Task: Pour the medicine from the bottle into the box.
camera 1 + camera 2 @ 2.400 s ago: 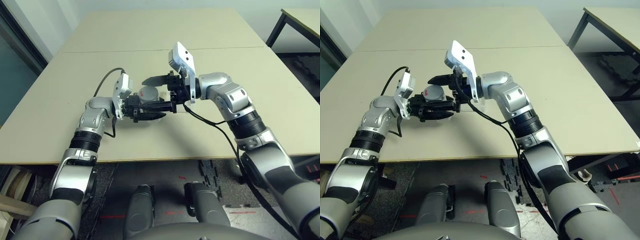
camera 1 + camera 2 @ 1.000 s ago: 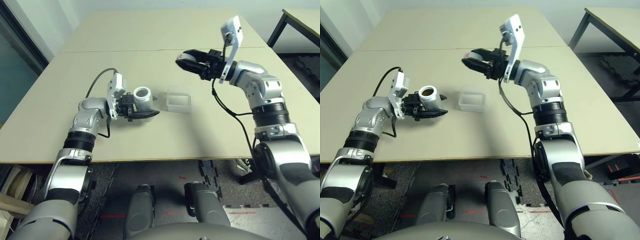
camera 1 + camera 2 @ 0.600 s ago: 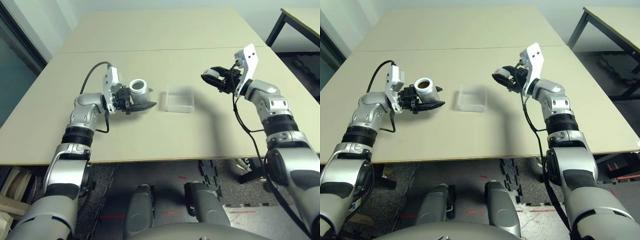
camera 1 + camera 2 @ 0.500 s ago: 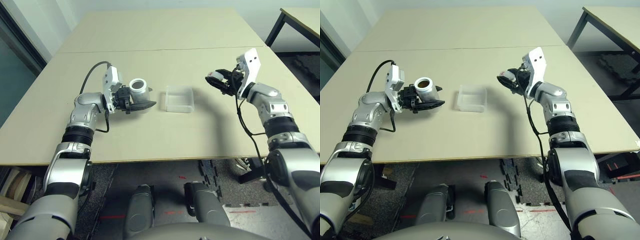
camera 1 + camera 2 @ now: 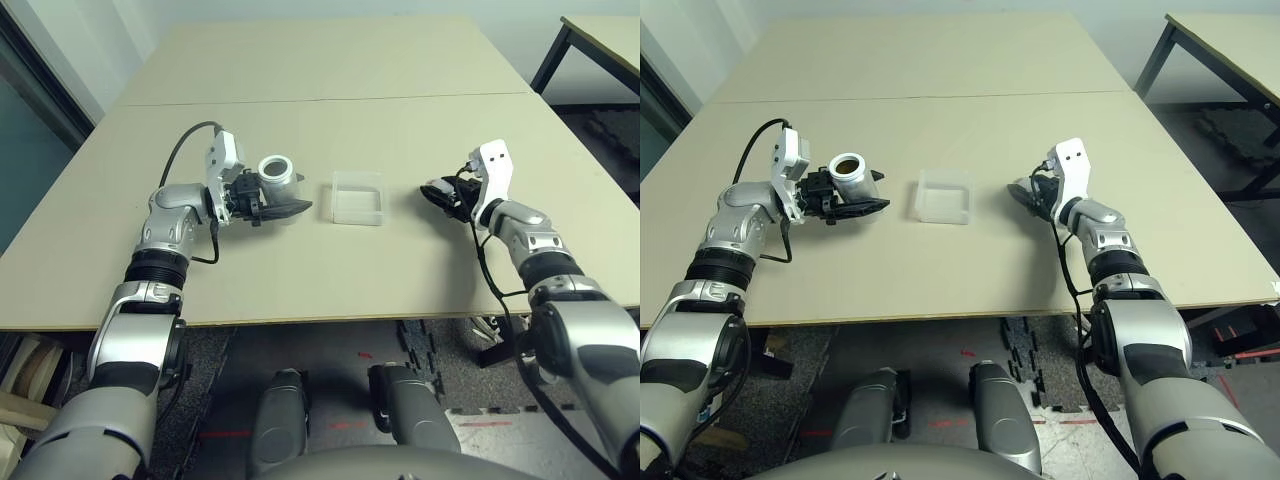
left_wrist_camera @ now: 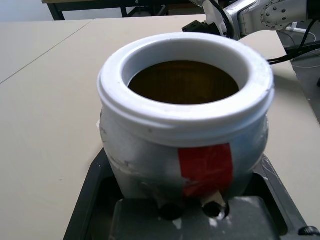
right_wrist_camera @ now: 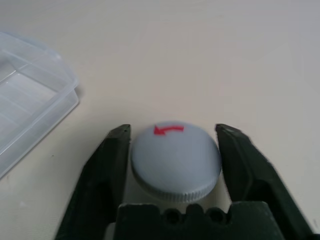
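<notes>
Uncapped bottle, box between grippers

Bottle [image 5: 277, 184]: pinched by left gripper [image 5: 304, 192], mouth up, presumably to keep the medicine in until pouring. Box [image 5: 358, 216]: lay on the table [image 5: 300, 285], ready to receive. Cap [image 7: 175, 162]: sat between right gripper's [image 7: 173, 131] spread fingers, probably being set aside.

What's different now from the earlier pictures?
The right gripper took the grey cap off the bottle and brought it right, down beside the box; I can't tell if it let go. The bottle shifted slightly left, still in the left gripper. The box stayed put.
</notes>
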`<state>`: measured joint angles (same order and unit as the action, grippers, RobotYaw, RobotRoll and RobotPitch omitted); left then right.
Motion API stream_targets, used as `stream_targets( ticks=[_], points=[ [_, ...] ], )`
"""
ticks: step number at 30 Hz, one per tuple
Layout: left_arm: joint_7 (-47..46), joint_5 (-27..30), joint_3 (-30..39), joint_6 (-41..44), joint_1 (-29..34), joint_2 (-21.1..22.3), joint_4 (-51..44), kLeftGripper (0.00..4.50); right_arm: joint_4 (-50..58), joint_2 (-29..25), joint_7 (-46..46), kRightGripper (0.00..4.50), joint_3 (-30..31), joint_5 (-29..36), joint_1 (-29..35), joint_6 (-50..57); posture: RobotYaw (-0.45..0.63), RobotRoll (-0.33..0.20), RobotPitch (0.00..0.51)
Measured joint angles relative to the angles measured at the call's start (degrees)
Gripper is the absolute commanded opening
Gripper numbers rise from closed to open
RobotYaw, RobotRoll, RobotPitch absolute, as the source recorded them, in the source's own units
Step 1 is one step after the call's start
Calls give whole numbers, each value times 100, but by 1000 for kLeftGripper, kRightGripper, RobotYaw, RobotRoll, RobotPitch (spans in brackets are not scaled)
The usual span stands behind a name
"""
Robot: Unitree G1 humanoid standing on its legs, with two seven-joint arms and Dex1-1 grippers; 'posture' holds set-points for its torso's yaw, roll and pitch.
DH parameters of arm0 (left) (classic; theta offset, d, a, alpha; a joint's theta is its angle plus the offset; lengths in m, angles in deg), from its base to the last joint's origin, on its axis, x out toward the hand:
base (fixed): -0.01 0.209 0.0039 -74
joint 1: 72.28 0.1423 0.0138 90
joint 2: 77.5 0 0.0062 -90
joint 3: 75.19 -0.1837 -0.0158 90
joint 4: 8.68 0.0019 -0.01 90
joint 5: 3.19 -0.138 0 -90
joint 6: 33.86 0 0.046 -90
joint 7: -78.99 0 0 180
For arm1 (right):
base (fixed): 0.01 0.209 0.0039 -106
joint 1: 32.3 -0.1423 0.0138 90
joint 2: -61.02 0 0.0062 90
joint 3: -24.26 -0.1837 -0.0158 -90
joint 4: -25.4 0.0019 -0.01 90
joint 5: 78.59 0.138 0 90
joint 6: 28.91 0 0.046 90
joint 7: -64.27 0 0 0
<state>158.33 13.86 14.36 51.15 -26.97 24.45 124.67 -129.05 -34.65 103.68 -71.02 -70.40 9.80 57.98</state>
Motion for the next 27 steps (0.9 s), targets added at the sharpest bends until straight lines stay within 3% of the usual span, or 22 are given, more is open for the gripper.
stream_targets(
  ticks=[1, 7, 14, 16, 20, 24, 27],
  points=[
    [-10, -18, 0, -24, -15, -2, 4, 2675, 0, 2, 24, 4500, 0, -2, -5, 0, -96, 0, 88],
    [-518, -434, -75, -561, -374, -158, 256, 2675, 303, -86, 454, 4500, 0, 1, -1, 105, -112, 0, 87],
    [-1596, -1197, -256, -1459, -928, -425, 999, 2675, 1608, -424, 1130, 4500, 0, 166, 341, 683, -142, 0, 85],
    [-2021, -1636, -518, -1839, -1170, -469, 1269, 2675, 2082, -492, 1247, 4500, 0, 259, 553, 930, -152, 0, 82],
    [-3516, -3210, -1522, -2737, -1782, -458, 1883, 2675, 3064, -640, 1348, 4500, -6, 468, 813, 1400, -161, 0, 80],
    [-4505, -4000, -2055, -2880, -2233, -635, 2398, 2675, 3576, -744, 1349, 4500, -41, 609, 1030, 1682, -172, 0, 78],
    [-5292, -4948, -2823, -2915, -2703, -769, 2710, 2675, 3913, -759, 1379, 4500, -34, 720, 1277, 1916, -180, 0, 76]
  ],
)
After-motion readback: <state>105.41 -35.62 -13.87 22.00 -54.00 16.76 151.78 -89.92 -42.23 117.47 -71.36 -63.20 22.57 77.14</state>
